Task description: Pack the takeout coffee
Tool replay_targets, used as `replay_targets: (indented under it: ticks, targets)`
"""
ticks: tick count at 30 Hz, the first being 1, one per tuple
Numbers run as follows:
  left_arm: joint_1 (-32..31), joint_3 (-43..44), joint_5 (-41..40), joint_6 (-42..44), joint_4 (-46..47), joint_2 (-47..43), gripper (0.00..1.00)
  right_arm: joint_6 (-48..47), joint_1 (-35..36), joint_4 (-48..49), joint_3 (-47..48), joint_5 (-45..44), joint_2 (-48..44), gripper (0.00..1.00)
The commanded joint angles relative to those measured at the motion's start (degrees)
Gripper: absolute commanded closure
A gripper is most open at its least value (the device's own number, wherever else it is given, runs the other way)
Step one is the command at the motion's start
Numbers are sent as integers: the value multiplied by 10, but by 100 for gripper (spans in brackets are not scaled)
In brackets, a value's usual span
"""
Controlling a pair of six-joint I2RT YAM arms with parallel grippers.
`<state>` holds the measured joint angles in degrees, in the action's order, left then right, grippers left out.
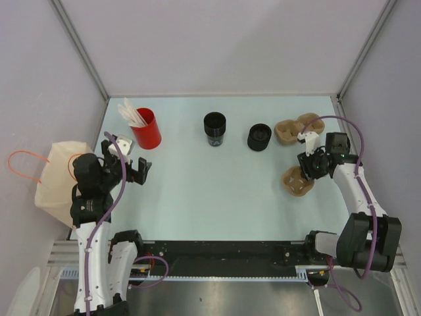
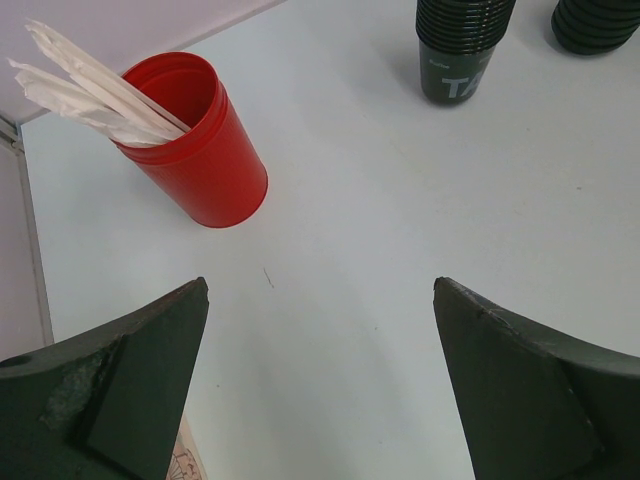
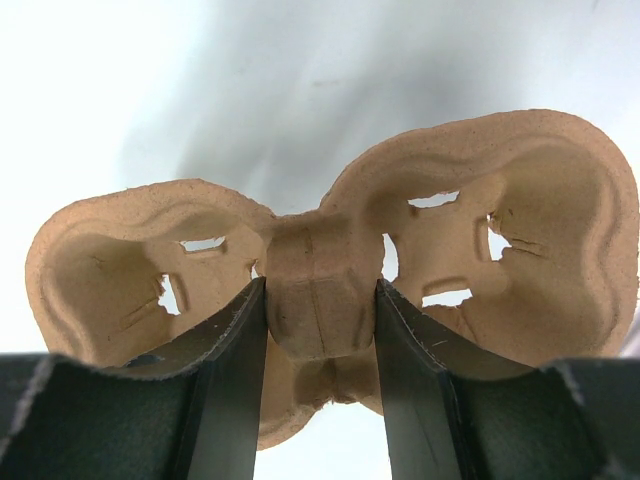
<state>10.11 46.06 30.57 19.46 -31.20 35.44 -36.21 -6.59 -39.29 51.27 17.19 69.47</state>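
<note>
place: lab test cell | cues: blank panel walls [image 1: 223, 46], aluminium frame [image 1: 79, 47]

The left fingers [image 2: 130, 380] are hanging spread wide, pointing mostly forward; the right fingers [image 3: 225, 380] are pinching the middle of the cup carrier [image 3: 560, 180].

Upright black cup [image 1: 214, 126] — red cup [image 1: 146, 128] left of it

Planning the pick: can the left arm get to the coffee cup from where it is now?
Probably yes. The left gripper is open and empty, bare table lies between it and the coffee cup, and the red cup stands off to the side.
</note>
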Motion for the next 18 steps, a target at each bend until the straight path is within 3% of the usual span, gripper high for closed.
replay_targets:
  ticks: [1,8,18]
  targets:
    - [6,5,20,-6,5,-4,1,79,-1,126,-39,-29,14,73]
    - [6,2,17,-5,9,-11,1,104,1,183,-69,-54,47,72]
    - [6,3,18,-5,9,-7,1,91,-1,180,-80,-62,61,54]
